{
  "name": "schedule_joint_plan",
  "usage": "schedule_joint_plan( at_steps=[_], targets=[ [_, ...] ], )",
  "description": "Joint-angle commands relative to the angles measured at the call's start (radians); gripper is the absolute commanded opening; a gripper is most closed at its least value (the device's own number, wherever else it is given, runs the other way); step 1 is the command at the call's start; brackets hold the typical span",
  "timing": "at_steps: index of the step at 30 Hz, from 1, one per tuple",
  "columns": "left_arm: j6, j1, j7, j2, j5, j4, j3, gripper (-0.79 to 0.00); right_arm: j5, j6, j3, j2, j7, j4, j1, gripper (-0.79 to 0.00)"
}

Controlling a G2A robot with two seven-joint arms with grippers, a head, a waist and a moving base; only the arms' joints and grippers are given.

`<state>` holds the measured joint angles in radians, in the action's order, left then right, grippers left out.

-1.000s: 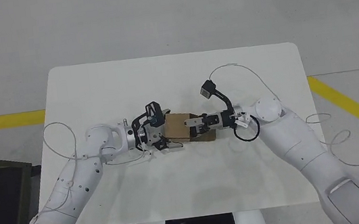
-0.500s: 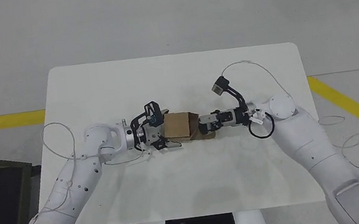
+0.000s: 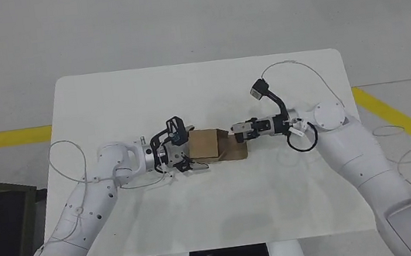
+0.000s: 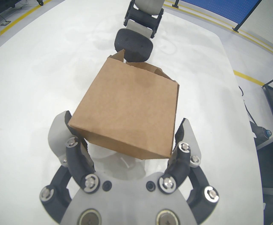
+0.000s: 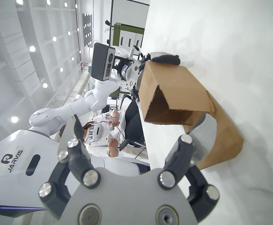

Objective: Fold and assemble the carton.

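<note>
brown cardboard carton (image 3: pixel 206 143), squared up, on its side at middle of table (image 3: pixel 262 81); one end open w/ flap splayed out.

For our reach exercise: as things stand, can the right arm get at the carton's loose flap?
Likely yes: the right arm has its jaws open beside the flap at the carton's open end, nothing between.
</note>
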<state>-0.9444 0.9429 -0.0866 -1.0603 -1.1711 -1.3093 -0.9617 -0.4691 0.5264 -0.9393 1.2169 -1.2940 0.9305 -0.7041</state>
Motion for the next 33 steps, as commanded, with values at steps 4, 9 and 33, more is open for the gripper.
schedule_joint_plan(
  at_steps=[4,9,33],
  targets=[
    [-0.005,0.001,0.0,0.0,-0.002,-0.002,0.0,0.0,0.006,0.023,0.047,0.016,0.023,-0.02,0.04,0.0],
    [-0.006,0.001,0.0,-0.001,-0.003,-0.001,-0.001,0.0,-0.006,0.016,0.094,0.021,0.016,-0.009,0.059,0.0],
    [-0.008,0.011,-0.02,-0.001,0.006,-0.011,-0.008,0.0,-0.084,-0.015,0.173,-0.011,-0.015,0.049,0.009,0.0]
  ],
)
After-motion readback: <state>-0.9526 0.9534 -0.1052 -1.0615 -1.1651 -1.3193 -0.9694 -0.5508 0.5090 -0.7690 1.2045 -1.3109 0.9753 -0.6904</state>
